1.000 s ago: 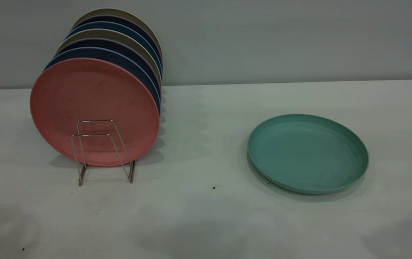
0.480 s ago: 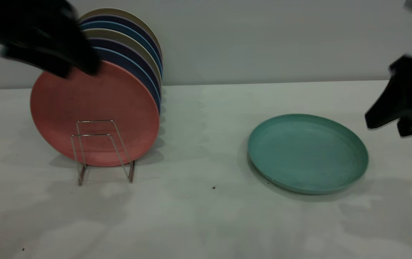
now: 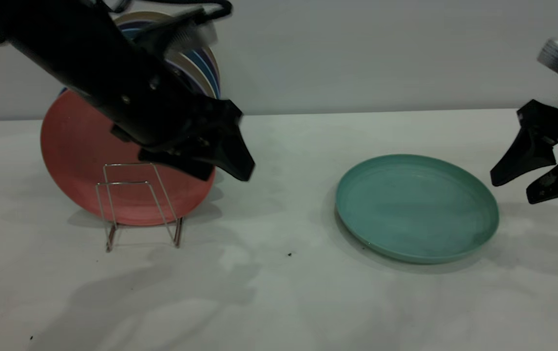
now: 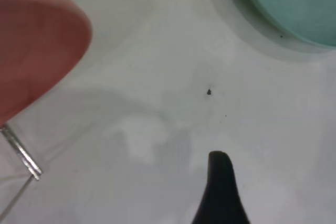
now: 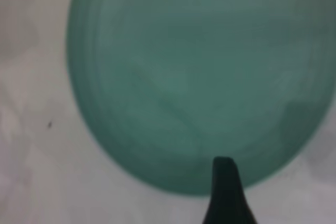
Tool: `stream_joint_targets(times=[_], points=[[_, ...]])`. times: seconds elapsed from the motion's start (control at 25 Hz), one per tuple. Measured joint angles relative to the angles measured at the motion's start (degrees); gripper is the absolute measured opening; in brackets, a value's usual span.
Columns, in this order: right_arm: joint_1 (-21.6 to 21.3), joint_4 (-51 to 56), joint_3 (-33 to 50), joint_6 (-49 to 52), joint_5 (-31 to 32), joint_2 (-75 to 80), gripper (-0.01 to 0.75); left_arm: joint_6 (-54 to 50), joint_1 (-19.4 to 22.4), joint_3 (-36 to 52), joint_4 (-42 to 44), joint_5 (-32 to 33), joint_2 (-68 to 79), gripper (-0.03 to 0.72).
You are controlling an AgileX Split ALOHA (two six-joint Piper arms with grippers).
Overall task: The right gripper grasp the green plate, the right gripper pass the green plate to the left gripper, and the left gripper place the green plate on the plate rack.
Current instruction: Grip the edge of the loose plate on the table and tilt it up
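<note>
- The left gripper (image 3: pixel 225 165) hangs over the desk's left half, in front of the salmon-pink plate (image 3: pixel 84 165) and the blue plates (image 3: pixel 205 61) upright in the plate rack (image 3: pixel 135 204); its jaws are parted.
- A dark speck (image 3: pixel 289 254) marks the desk (image 3: pixel 279 302) near the front edge.
- The green plate (image 3: pixel 416 207), round, matte teal, shallow-rimmed, lies flat right of centre.
- The right gripper (image 3: pixel 515 187) hovers by the right edge, jaws spread, empty.

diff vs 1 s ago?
Both arms came into view. The left gripper swung in from upper left, now in front of the pink plate. The right gripper, open, entered beside the green plate, not touching. Nothing grasped. Green plate and plate rack unmoved.
</note>
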Motion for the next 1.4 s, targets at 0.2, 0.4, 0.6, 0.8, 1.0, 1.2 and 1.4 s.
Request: stream_joint_targets(times=[0.2,0.4,0.6,0.8,1.0,1.2,1.4], points=[[-1.81,1.54,-4.99,-1.36,2.32,7.60,0.534,0.01,-0.43,-0.01,-1.34,-1.48,1.13,0.585],[-1.81,5.61,-8.38,-4.66,4.87,13.22,0.519,0.01,-0.43,-0.12,-1.90,-1.74,1.13,0.586],[-1.81,10.00,-9.24,-8.23,6.04,16.87,0.514,0.01,-0.43,-0.12,-1.97,-1.74,1.13,0.585],[-1.52,15.64,-9.34,-12.50,8.27,19.19,0.448,0.01,-0.43,-0.12,-2.03,-1.80,1.13,0.585],[-0.92,18.11,-9.34,-15.89,6.59,19.78,0.137,0.01,-0.43,-0.12,-2.07,-1.92,1.13,0.585],[-0.85,19.81,-9.34,-22.09,10.60,20.22,0.019,0.01,-0.43,-0.12,-2.19,-2.39,1.13,0.585],[1.55,21.09,-9.34,-27.14,17.82,20.22,0.019,-0.04,-0.43,-0.12,-6.11,-2.88,1.13,0.585]])
